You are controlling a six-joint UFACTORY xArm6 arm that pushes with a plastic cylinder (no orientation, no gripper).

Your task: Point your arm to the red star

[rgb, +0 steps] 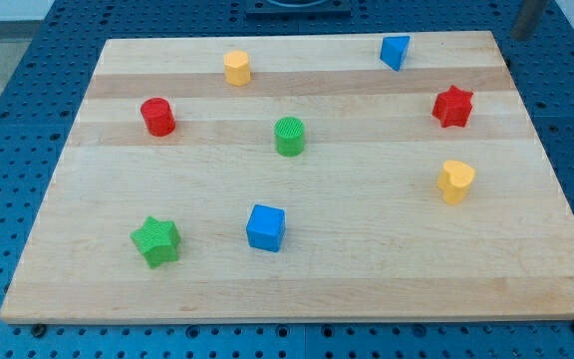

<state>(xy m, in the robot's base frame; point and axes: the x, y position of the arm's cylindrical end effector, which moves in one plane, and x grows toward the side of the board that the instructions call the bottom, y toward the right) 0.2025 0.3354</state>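
The red star (452,106) lies near the right edge of the wooden board (367,259), in its upper part. My tip (518,37) shows as a blurred dark rod at the view's top right, just off the board's top right corner. It is above and to the right of the red star, well apart from it and touching no block.
A blue block (395,51) lies at the top, left of my tip. A yellow heart (455,181) lies below the red star. Also on the board are a yellow block (237,67), a red cylinder (157,117), a green cylinder (289,136), a blue cube (266,227) and a green star (155,240).
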